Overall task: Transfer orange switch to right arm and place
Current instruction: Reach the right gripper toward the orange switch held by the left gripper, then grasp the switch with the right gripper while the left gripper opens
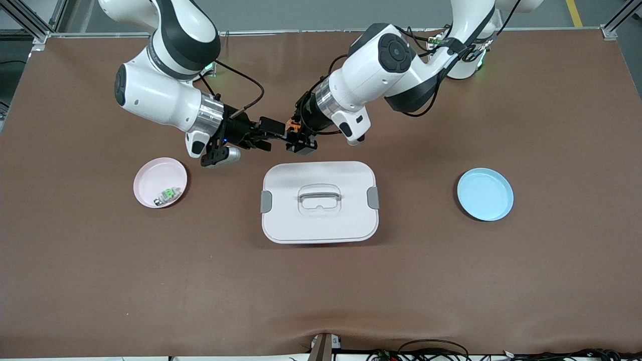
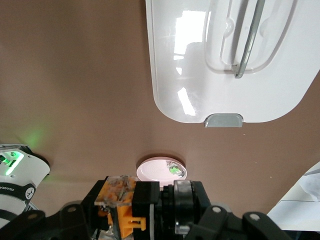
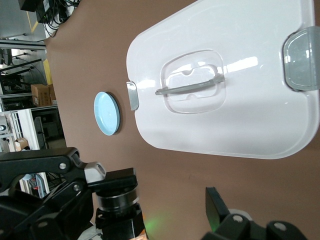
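The orange switch [image 1: 292, 127] is a small black cylinder with orange parts, held up in the air. My left gripper [image 1: 300, 140] is shut on it over the brown mat, beside the white box. In the left wrist view the switch [image 2: 122, 212] fills the space between the left gripper's jaws [image 2: 150, 212]. My right gripper [image 1: 267, 134] faces the left one and is open. In the right wrist view its jaws [image 3: 165, 197] stand wide apart, with the switch's black body and silver ring [image 3: 117, 202] close to one finger [image 3: 215, 207].
A white lidded box [image 1: 281, 220] with a grey handle lies mid-table, also showing in both wrist views [image 2: 180, 75] [image 3: 235, 130]. A pink plate [image 1: 158, 175] holding a green-and-silver part [image 1: 168, 194] lies toward the right arm's end. A blue plate [image 1: 485, 194] lies toward the left arm's end.
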